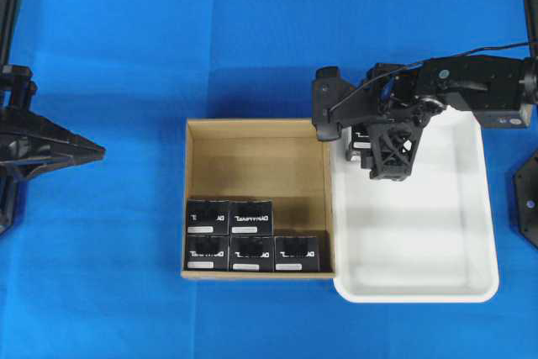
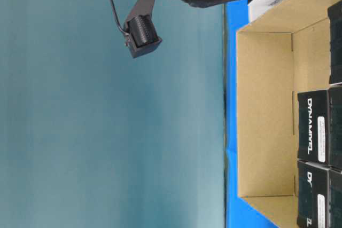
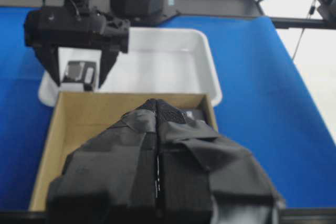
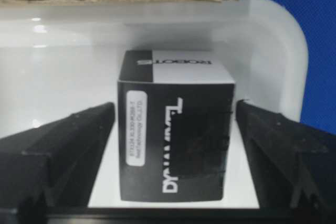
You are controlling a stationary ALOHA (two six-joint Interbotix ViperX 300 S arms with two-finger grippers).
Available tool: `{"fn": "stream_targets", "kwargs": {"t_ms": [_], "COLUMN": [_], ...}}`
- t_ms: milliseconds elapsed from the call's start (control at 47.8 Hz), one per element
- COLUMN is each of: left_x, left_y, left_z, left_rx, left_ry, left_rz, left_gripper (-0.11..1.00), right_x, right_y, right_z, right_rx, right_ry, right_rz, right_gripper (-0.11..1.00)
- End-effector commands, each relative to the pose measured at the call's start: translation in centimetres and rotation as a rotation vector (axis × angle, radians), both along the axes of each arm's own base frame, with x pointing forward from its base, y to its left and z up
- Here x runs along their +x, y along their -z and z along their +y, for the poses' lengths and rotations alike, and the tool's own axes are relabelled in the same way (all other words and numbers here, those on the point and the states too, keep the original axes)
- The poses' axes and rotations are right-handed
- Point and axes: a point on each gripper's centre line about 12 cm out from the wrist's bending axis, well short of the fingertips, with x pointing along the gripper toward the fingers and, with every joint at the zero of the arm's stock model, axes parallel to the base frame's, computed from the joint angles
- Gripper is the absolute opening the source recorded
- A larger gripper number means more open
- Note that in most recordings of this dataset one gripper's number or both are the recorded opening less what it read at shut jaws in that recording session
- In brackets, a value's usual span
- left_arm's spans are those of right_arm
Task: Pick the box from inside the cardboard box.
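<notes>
Now the right gripper (image 4: 173, 150) is standing with fingers (image 4: 58, 145) wide either side of the box (image 4: 176, 129) in the white tray (image 1: 437, 283), right of the cardboard box (image 1: 252, 153), while the left gripper (image 3: 157, 182) is sitting pressed shut.

Black box (image 4: 176, 135) (white lettering, white label), brown cardboard box (image 1: 256, 157), white tray (image 1: 420, 283), blue cloth (image 1: 109, 275).

Six black boxes (image 1: 251, 218): five in the one carton (image 1: 256, 155); one in the one white tray (image 1: 420, 241), at its 10 o'clock corner.
</notes>
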Motion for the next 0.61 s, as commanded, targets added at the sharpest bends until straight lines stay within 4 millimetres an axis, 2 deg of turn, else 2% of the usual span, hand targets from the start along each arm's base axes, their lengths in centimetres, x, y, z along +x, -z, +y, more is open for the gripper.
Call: {"fn": "stream_targets", "kwargs": {"t_ms": [0,167,272,502,586], "left_x": [0.2,0.2,0.1,0.0,0.0], "left_y": [-1.1,-0.9,-0.9,-0.9,-1.0], "left_z": [0.0,0.0,0.0,0.0,-0.1], "left_rx": [-0.016,-0.018,-0.018,-0.024,-0.026], "left_ry": [0.0,-0.001,-0.001,-0.002,0.0], "left_rz": [-0.025,-0.002,-0.002,0.0,-0.006], "left_gripper": [-0.06,-0.06,-0.06,-0.06,-0.06], "right_x": [0.3,0.4,0.5,0.6,0.3], "right_y": [-0.2,-0.5,-1.7,-8.0,-9.7], "right_z": [0.0,0.0,0.0,-0.1,0.0], "right_rx": [-0.001,-0.001,-0.001,-0.031,-0.039], "right_ry": [0.001,0.003,0.005,0.013,0.015], "right_rz": [-0.014,-0.017,-0.03,-0.16,-0.191], "right_gripper": [0.94,0.94,0.94,0.95,0.94]}}
